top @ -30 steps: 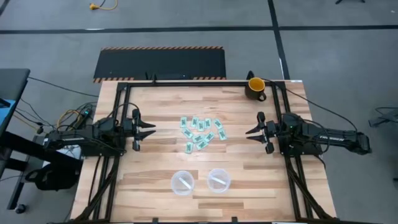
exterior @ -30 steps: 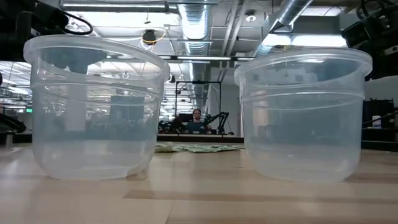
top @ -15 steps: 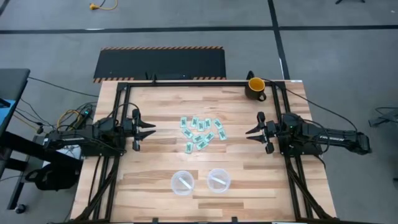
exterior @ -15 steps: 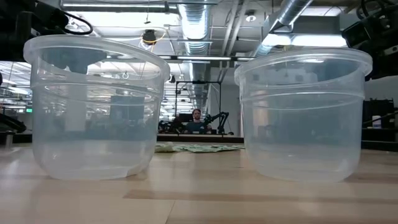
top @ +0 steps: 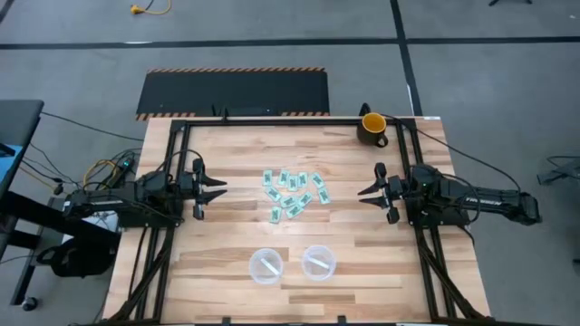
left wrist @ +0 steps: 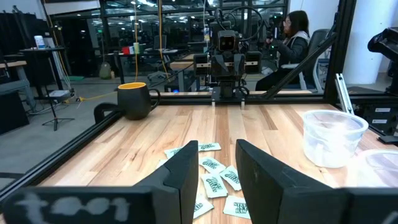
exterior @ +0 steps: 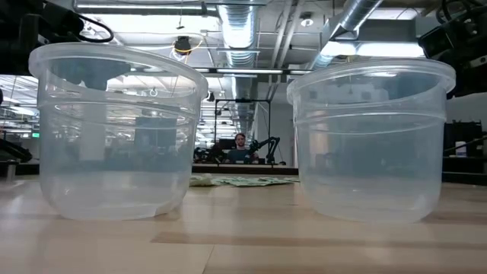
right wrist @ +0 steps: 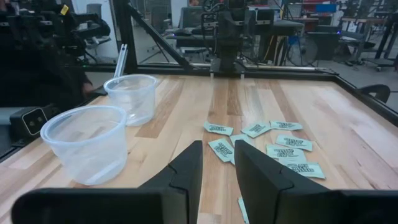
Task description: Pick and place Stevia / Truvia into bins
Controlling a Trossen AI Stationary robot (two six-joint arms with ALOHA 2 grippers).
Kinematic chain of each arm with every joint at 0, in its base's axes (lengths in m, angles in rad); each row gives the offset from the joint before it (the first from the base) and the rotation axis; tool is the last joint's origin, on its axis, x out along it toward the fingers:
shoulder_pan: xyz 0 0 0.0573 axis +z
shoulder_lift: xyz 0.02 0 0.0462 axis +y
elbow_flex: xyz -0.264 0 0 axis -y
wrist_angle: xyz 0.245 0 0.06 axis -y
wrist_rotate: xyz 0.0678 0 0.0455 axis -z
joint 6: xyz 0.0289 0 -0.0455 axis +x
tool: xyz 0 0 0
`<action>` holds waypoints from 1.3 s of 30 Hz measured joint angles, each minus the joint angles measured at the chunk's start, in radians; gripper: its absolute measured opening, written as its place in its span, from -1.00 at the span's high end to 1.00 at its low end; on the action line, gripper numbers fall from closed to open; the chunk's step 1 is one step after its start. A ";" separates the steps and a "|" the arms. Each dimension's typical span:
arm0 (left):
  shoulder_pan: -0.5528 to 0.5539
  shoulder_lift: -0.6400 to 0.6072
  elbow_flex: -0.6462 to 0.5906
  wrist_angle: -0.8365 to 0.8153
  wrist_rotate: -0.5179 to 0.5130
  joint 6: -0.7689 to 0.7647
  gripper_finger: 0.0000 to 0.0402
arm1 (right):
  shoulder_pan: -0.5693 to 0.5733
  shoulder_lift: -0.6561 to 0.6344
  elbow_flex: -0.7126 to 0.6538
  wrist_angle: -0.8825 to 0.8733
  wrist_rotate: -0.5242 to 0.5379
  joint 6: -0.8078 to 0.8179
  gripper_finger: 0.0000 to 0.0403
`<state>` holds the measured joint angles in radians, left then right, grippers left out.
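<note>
About a dozen light green and white packets (top: 293,193) lie flat in a loose cluster on the middle of the wooden table; they also show in the left wrist view (left wrist: 214,167), the right wrist view (right wrist: 273,140) and the low view (exterior: 242,181). Two clear cups stand upright near the near edge, one left (top: 265,265) and one right (top: 318,262). My left gripper (top: 220,189) is open and empty, left of the packets, its fingers pointing at them (left wrist: 217,144). My right gripper (top: 364,193) is open and empty, right of the packets (right wrist: 218,144).
A yellow-and-black mug (top: 372,127) stands at the far right corner. A dark metal frame (top: 272,120) runs round the table's edges. Bare wood lies between each gripper and the packets, and between the packets and the cups. A person (left wrist: 292,37) sits in the room beyond.
</note>
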<state>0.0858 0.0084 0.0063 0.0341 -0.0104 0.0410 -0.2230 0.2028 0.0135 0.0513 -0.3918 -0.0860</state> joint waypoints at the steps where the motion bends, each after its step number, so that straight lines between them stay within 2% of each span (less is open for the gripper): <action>1: 0.000 0.000 0.000 0.000 0.000 0.000 0.51 | 0.000 0.000 0.000 0.000 0.000 0.000 0.57; 35: 0.000 0.000 0.000 0.000 0.000 0.000 0.51 | 0.000 0.000 0.000 -0.001 0.000 -0.003 0.57; 39: 0.000 0.000 0.000 0.000 0.000 0.000 0.51 | -0.002 0.000 0.000 -0.003 0.002 -0.153 0.57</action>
<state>0.0856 0.0086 0.0064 0.0341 -0.0101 0.0410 -0.2249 0.2028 0.0139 0.0486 -0.3897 -0.2394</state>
